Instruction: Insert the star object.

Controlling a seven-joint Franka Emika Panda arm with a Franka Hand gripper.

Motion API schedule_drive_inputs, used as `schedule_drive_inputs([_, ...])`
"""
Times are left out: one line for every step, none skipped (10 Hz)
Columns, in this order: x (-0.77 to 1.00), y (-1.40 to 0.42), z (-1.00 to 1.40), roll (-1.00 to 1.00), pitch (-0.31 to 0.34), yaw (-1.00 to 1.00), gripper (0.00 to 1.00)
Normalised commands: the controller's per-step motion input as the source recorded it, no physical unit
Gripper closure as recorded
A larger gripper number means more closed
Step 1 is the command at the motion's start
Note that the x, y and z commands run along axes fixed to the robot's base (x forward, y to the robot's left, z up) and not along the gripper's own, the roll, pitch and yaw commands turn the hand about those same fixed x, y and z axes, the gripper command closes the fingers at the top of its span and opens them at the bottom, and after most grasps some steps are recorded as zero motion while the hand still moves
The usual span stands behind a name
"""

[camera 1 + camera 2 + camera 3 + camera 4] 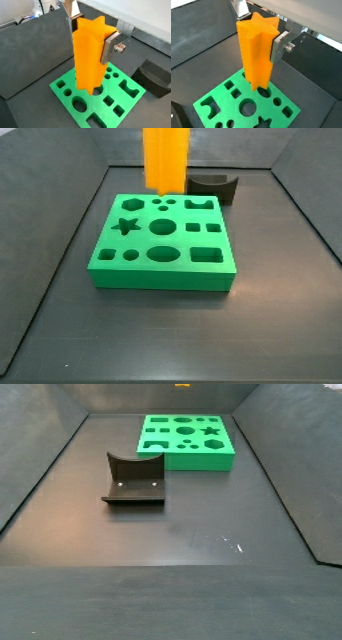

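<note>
My gripper (91, 37) is shut on the star object (89, 57), a tall bright orange prism with ridged sides, gripped near its upper end between the silver fingers (109, 47). It shows the same way in both wrist views (258, 50). The prism hangs upright with its lower end well above the green block (59, 91), over about its middle. In a side view the prism (164, 163) only appears to be at the block's (160, 278) far edge, and the star-shaped hole (126, 226) lies lower in the picture and to the left. The gripper itself is out of both side views.
A dark grey curved block (214, 186) stands just behind the green block; in a side view it (134, 481) sits mid-floor, apart from the green block (187, 459). Grey walls enclose the dark floor on the sides.
</note>
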Motion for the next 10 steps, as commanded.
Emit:
schedule_drive_inputs([-0.03,0.1,-0.39,-0.1,0.0,0.0,1.0])
schedule_drive_inputs([-0.09,0.16,-0.56,-0.06,0.0,0.0,1.0])
schedule_drive_inputs([-0.24,0.19,-0.72,-0.07,0.0,0.0,1.0])
schedule_drive_inputs([-0.45,0.27,-0.79,-0.1,-0.061,0.0,1.0])
schedule_drive_inputs([-0.46,0.28,-0.76,-0.13,-0.094,0.0,1.0])
schedule_drive_inputs([-0.41,0.29,-0.57,-0.22,-0.16,0.0,1.0])
schedule_drive_inputs([-0.37,0.3,-0.44,-0.27,-0.18,0.01,1.0])
schedule_drive_inputs([-0.33,0.3,-0.33,-0.22,-0.14,0.02,1.0])
schedule_drive_inputs([-0.29,0.25,-0.23,-0.18,-0.106,0.01,1.0])
schedule_drive_inputs([-0.29,0.22,-0.22,-0.17,-0.107,0.04,1.0])
